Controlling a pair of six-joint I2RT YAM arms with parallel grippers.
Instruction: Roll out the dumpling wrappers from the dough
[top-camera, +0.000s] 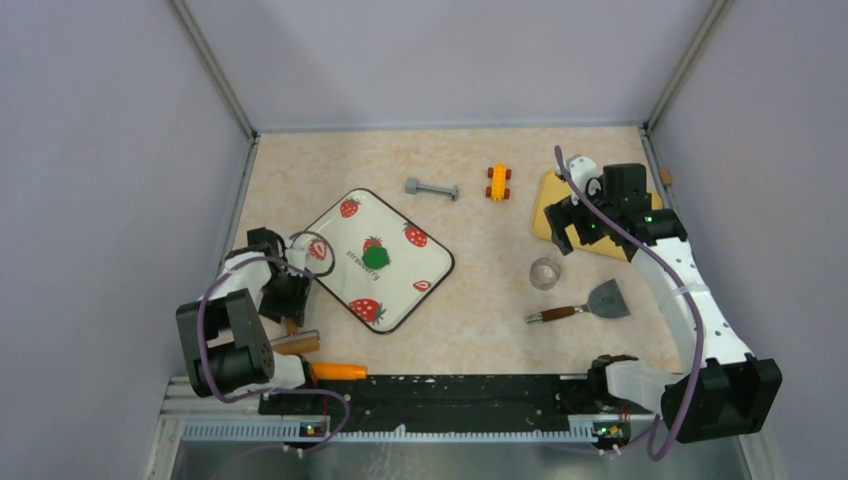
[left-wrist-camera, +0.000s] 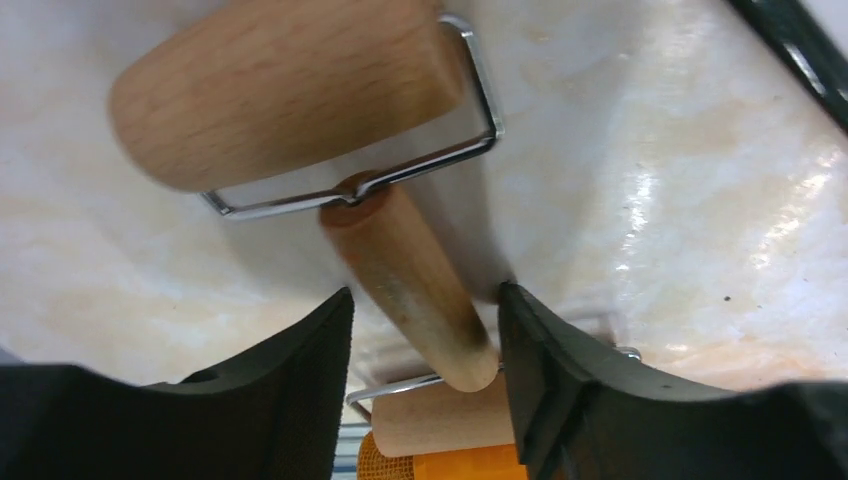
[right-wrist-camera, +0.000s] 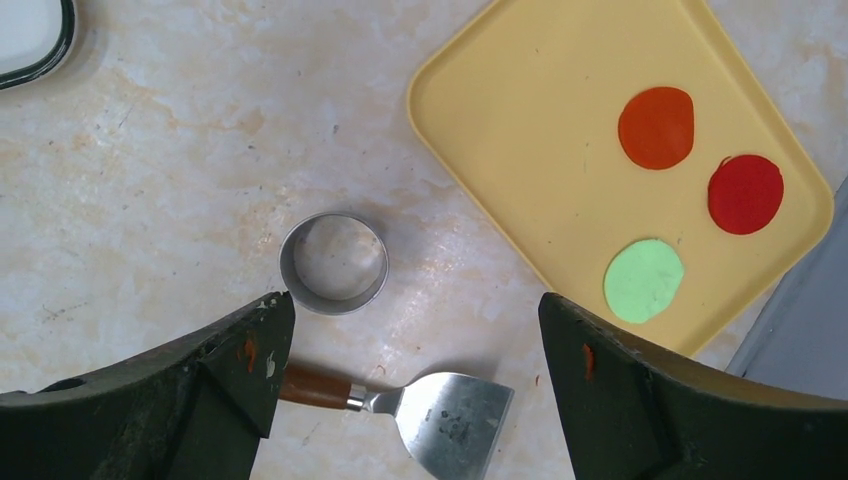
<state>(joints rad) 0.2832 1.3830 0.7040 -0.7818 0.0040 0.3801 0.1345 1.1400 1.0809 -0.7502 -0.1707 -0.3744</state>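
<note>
The dough (top-camera: 376, 257) is a small dark green ball in the middle of the strawberry plate (top-camera: 420, 285). No dark green wrappers show in any view. My left gripper (top-camera: 288, 296) is low at the plate's left edge. In the left wrist view it (left-wrist-camera: 425, 320) is open, and its jaws straddle the handle (left-wrist-camera: 405, 275) of the wooden roller (left-wrist-camera: 280, 90), with a gap on the left side. My right gripper (top-camera: 575, 228) hovers open and empty by the yellow tray (top-camera: 548, 205). In the right wrist view it (right-wrist-camera: 415, 320) is above the round metal cutter and the scraper.
The yellow tray (right-wrist-camera: 520, 120) holds an orange-red disc (right-wrist-camera: 656, 127), a red disc (right-wrist-camera: 745, 194) and a pale green disc (right-wrist-camera: 644, 280). A round metal cutter (right-wrist-camera: 333, 262) and a scraper (right-wrist-camera: 455, 415) lie beside it. A bolt (top-camera: 432, 187), a toy (top-camera: 497, 182) and an orange-handled tool (top-camera: 335, 371) lie around.
</note>
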